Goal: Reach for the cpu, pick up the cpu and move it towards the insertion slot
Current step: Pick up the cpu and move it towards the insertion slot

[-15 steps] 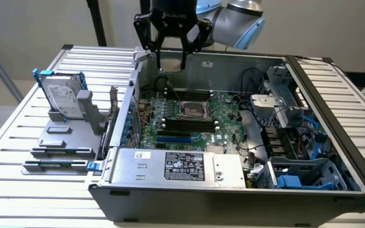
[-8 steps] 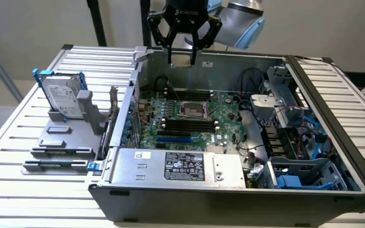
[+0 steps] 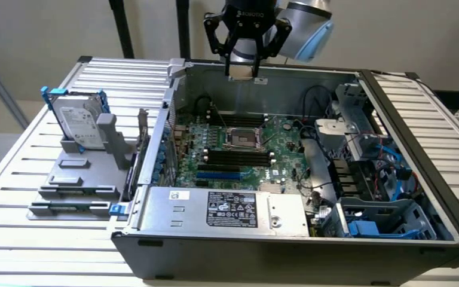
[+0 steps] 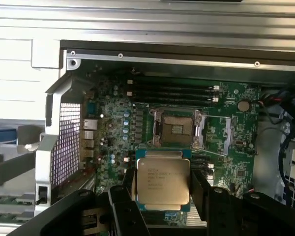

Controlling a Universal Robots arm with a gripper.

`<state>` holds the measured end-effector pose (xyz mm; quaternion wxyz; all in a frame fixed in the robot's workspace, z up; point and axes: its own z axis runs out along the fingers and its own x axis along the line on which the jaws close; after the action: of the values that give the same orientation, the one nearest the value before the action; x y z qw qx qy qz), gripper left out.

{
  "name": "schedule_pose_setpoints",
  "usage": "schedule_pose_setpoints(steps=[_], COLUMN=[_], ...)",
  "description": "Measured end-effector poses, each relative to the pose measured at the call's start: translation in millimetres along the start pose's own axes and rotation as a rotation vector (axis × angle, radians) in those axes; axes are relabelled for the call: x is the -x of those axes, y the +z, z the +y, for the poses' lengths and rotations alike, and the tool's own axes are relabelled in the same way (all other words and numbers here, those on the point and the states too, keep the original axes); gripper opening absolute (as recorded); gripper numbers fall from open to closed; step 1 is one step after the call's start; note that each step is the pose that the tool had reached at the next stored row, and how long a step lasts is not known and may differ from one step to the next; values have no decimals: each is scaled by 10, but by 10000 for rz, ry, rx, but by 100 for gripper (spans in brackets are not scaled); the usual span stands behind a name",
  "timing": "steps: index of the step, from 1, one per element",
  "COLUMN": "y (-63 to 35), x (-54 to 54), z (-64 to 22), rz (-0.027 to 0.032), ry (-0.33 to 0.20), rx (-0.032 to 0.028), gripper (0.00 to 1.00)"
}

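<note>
PC case (image 3: 421, 197) lies open on its side on a slatted table (image 3: 38, 239), w/ the green motherboard (image 3: 238, 149) on its floor, well below the gripper (image 3: 243, 72). The gripper hangs over the case's open inside, fingers (image 4: 119, 206) closed on the cpu (image 4: 163, 183), one dark finger on each of two opposite edges. The insertion slot (image 4: 177, 129) sits below and a bit ahead of the held chip, its silver frame around a dark centre w/ a pale contact grid; black memory slots (image 4: 172, 88) lie beyond it. A hard drive (image 3: 82, 122) stands in a grey holder off to the side outside the case, well apart from the gripper. Risks, as I judge them: grip is edge-only, so a jolt could let the chip slip or tilt and drop onto the board. Coming down rotated or off-centre vs the socket could catch the frame. The case wall behind the gripper could also be clipped on the way in. The cpu itself: flat, square, silver heat-spreader top w/ printed text, pale/greenish border showing round it, held about level, face toward the wrist cam.
</note>
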<state>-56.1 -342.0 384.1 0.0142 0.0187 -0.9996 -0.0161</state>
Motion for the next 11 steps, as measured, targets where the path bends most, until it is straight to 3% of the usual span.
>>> schedule_pose_setpoints(steps=[6,11], y=[98,155], x=[194,229], z=[140,163], rz=[0,-7], ry=[0,66], rx=[-4,3], gripper=[55,55])
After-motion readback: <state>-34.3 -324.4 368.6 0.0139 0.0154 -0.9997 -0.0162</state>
